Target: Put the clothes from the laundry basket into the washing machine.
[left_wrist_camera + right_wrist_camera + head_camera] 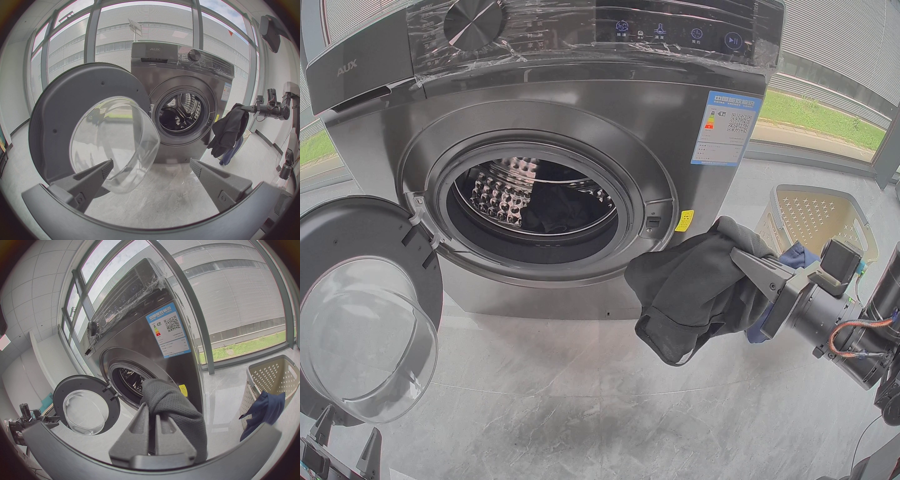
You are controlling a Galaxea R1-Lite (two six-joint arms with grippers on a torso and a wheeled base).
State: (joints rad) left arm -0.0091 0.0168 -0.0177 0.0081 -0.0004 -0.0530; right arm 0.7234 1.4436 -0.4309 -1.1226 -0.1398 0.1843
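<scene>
Quick count: one washing machine (562, 119), one laundry basket (822, 215) and three pieces of clothing. One dark piece (562, 209) is already lying in the drum. A dark grey garment (690, 290) is pinched tight in the right gripper (152, 416), whose jaws are closed on a fold of it. It hangs off the floor in front of the machine's lower right corner, just right of the round opening. A blue piece (798, 255) is draped over the basket's near rim (the basket sits on the floor to the right of the machine, by the window). The door (365, 294) is swung all the way out to the left, so the opening's rim is unblocked. The left gripper (150, 162) sits low near the door with its jaws spread wide, holding nothing. Bare grey floor (550, 387) lies in front of the machine.
</scene>
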